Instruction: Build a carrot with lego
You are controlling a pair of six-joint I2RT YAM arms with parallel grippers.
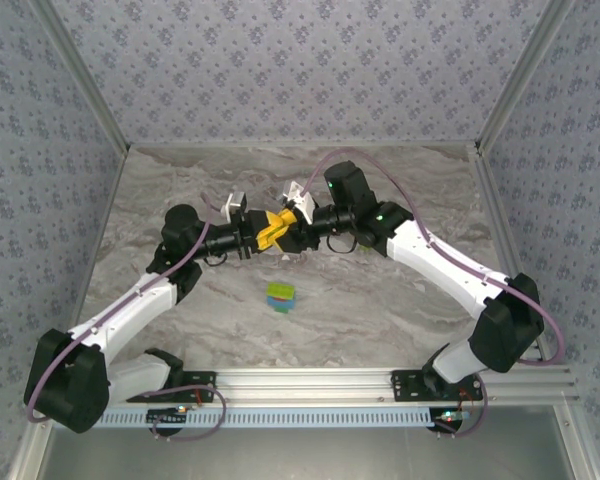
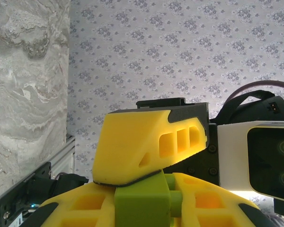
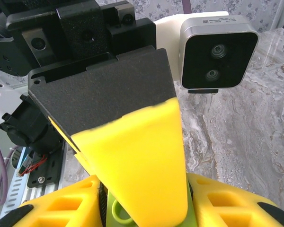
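Above and behind the small stack of bricks [image 1: 280,296], which sits on the marbled tabletop [image 1: 400,290] and looks like the part-built carrot, the two arms meet nose to nose in mid-air. The left gripper [image 1: 268,236] has its jaws clenched on a lime-green brick [image 2: 141,201], wedged between its yellow fingers [image 2: 194,184] in the left wrist view. The right gripper [image 1: 288,226] is pushed in over the same brick, with one finger appearing to rest across its top. Whether its jaws have closed on the brick I cannot tell. The brick should be light, rigid and slick-sided, so it likely wants a square pinch on its flat side walls, leaving the studs and underside free for mating. A skewed pinch could let it twist or pop out. Crowding looks like the main obstacle: the interleaved fingers and the left wrist camera [image 3: 217,52] sit tight together above the stack, leaving little room to pass the brick across.
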